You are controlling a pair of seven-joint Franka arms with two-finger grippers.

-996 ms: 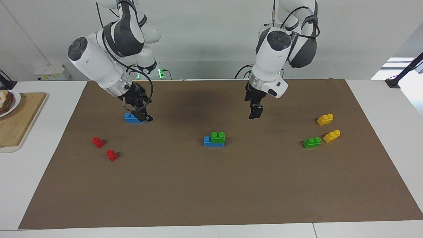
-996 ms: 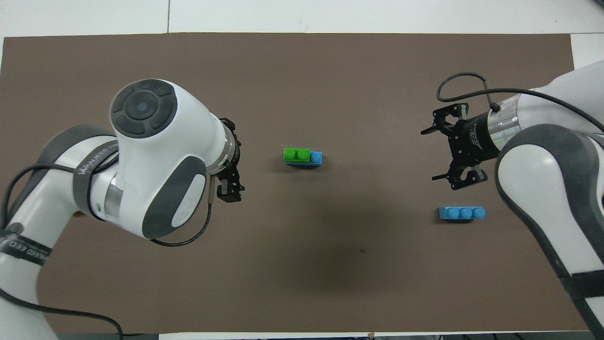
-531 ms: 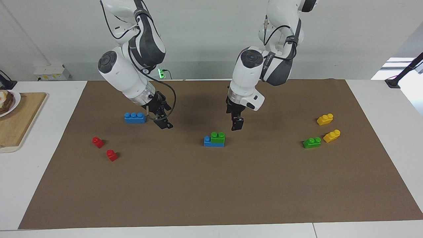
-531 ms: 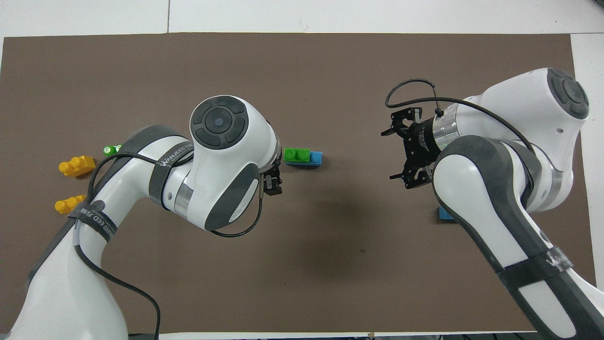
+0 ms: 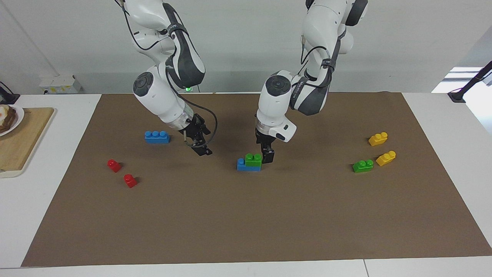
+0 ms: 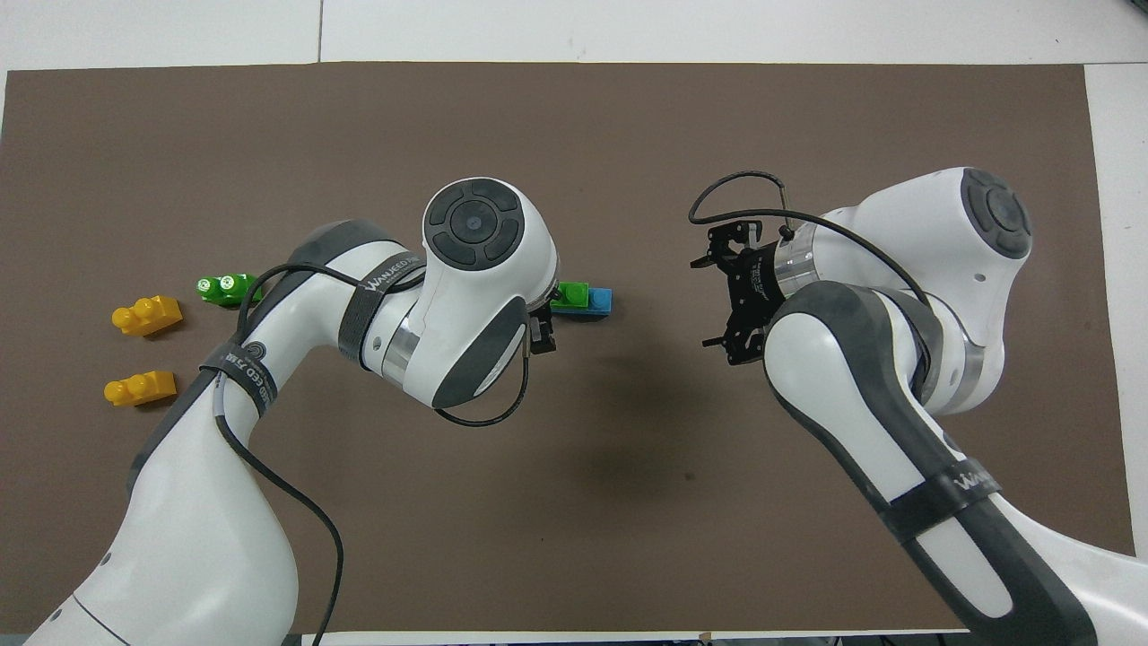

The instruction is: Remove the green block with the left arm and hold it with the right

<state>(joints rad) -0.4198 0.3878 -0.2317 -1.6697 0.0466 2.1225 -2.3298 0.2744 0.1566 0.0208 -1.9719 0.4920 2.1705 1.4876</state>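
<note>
While right gripper (image 5: 203,151) hovers, left gripper (image 5: 268,156) nears green block (image 5: 253,159).

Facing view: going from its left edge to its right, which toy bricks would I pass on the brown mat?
Two red bricks → loose blue brick → blue brick with the green block stacked on it → second green brick → two yellow bricks.
</note>
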